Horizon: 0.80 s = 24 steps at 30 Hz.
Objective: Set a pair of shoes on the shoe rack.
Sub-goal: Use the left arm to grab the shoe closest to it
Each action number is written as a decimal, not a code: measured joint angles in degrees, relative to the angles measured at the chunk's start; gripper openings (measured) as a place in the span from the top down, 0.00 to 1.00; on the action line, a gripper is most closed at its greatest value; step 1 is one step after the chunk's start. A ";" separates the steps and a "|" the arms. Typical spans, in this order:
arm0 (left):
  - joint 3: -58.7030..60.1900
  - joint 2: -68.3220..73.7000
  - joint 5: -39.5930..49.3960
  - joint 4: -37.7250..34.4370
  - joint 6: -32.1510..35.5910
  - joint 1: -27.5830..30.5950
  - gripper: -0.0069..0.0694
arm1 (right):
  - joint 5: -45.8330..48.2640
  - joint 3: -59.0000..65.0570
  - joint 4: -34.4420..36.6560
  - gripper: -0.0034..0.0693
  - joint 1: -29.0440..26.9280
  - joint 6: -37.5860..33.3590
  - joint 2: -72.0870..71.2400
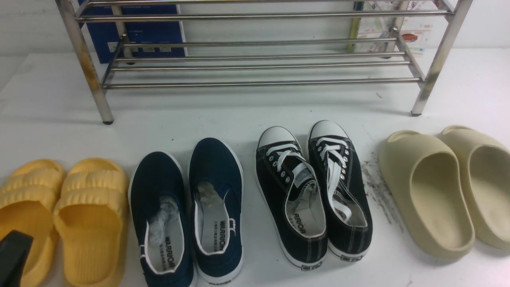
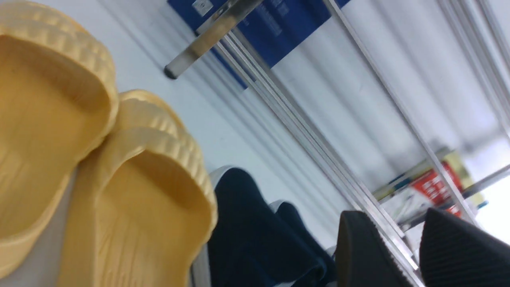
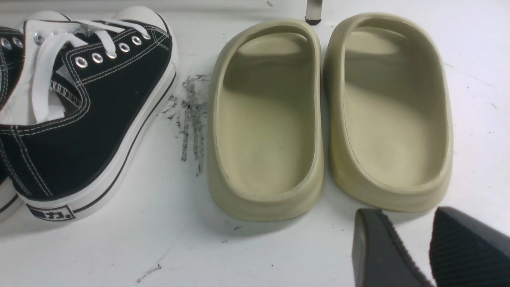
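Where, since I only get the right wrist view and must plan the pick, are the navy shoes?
Observer: The navy shoes lie just left of the black sneakers, toes toward the rack.
Operator: What's on their other side?
Observer: A pair of yellow slippers, close beside the left navy shoe.
Operator: Is the left gripper holding anything?
Observer: No, the left gripper is open and empty, by the yellow slippers.

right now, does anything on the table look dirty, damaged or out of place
Yes. Dark scuff marks streak the white table between the black lace-up sneakers and the beige slides. The navy slip-on sneakers have crumpled paper stuffed inside. Nothing is tipped over or askew.
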 joint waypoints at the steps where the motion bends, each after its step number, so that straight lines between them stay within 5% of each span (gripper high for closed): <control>1: -0.08 0.00 -0.40 -1.69 -0.19 0.00 0.60 | 0.00 0.00 0.00 0.62 0.00 0.00 0.00; 3: -0.53 0.00 0.67 -2.18 -0.43 0.00 0.61 | 0.00 0.00 0.00 0.62 0.00 0.00 0.00; 9: -17.23 13.90 22.18 1.35 2.98 0.00 0.92 | 0.00 0.00 0.00 0.62 0.00 0.00 0.00; 17: -39.87 43.29 49.62 4.79 16.09 0.00 0.93 | 0.00 0.00 0.00 0.62 0.00 0.00 0.00; 24: -48.32 61.60 51.14 6.52 20.93 -3.65 0.93 | 0.00 0.00 0.00 0.62 0.00 0.00 0.00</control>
